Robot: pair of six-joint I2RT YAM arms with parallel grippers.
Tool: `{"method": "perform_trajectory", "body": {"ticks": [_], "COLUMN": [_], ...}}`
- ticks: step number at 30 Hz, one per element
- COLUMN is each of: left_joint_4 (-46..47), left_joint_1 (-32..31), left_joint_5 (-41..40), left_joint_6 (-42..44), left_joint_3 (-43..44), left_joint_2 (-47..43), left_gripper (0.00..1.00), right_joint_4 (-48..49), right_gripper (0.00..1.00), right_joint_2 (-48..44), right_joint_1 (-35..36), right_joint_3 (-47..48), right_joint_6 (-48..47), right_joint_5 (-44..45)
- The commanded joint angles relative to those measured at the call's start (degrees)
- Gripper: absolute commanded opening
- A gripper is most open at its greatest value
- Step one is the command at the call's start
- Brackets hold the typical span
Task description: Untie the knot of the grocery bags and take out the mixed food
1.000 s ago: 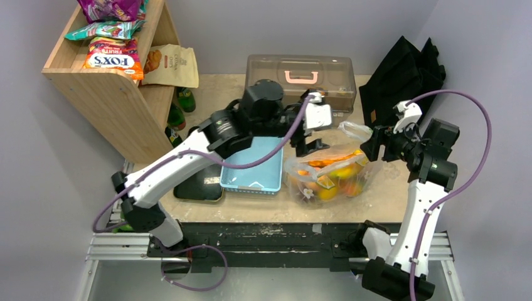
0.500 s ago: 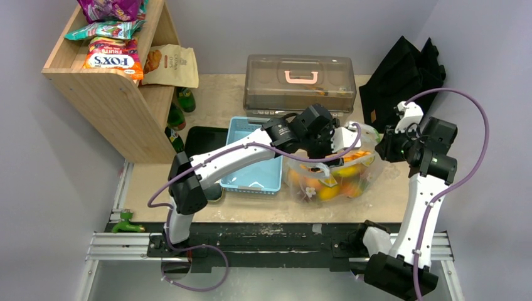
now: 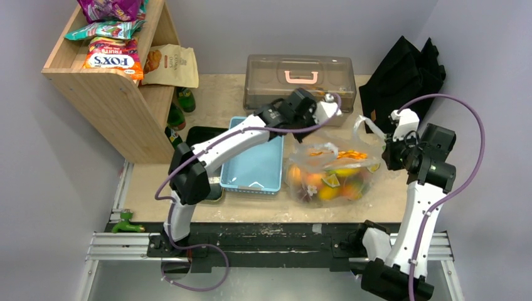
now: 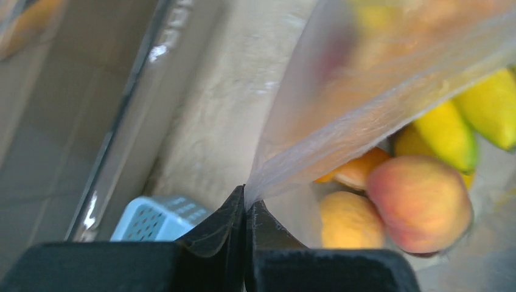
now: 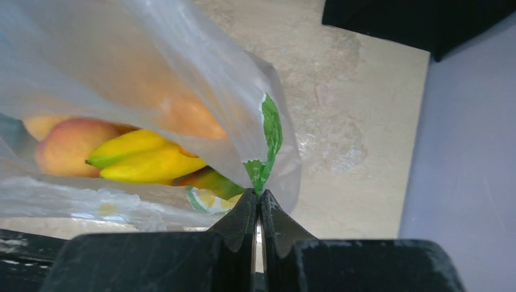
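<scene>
Item: one clear grocery bag [image 3: 332,172], thin and crinkled, with green prints. It stands on the table [image 3: 219,100] just right of a blue perforated basket [image 3: 254,166] and in front of a clear lidded box with a pink handle [image 3: 300,78]. Contents: mixed food [image 3: 326,182] inside the bag, including a peach [image 4: 420,204] and yellow fruit [image 5: 146,161] with green tips. Left hand [image 4: 246,198]: closed, its fingertips pinching a stretched fold of the bag's film at the bag's far left edge. Right hand [image 5: 258,196]: closed, pinching the film at a green print on the bag's right side. The plastic is drawn taut between the two hands. Surroundings: a black fabric bag [image 3: 401,75] at the far right, a wooden shelf [image 3: 119,94] with snack packets [image 3: 113,59] at the far left, and a black tray [image 3: 199,135] left of the basket.
</scene>
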Motion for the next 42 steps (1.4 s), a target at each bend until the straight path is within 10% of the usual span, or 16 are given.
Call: {"method": "perform_trajectory", "body": {"ticks": [1, 15, 19, 25, 33, 42], "left_joint_4": [8.2, 12.3, 8.1, 4.9, -6.8, -17.6], "left_joint_1": [7.3, 9.1, 9.0, 9.1, -0.1, -5.5], "left_joint_5": [-4.9, 17.0, 22.6, 29.4, 26.5, 21.1], "left_joint_6": [-9.8, -9.7, -9.5, -5.5, 8.3, 15.0], "left_joint_3": [-1.7, -2.1, 4.7, 3.5, 5.0, 2.5], "left_joint_2": [-8.6, -7.9, -6.0, -13.9, -14.8, -12.2], "left_gripper": [0.0, 0.0, 0.59, 0.98, 0.91, 0.57], "right_joint_4": [-0.3, -12.1, -15.1, -12.7, 14.1, 15.6], "right_gripper": [0.0, 0.0, 0.76, 0.98, 0.91, 0.99], "right_joint_2": [-2.6, 3.3, 5.0, 4.0, 8.4, 18.0], "right_joint_1": [-0.5, -1.2, -1.2, -1.1, 2.4, 17.8], "right_joint_3": [-1.5, 5.8, 10.8, 15.1, 15.0, 18.4], "right_joint_6": [-5.9, -12.5, -12.6, -10.4, 9.0, 5.1], "right_joint_5": [7.1, -9.1, -16.5, -22.8, -24.3, -8.8]}}
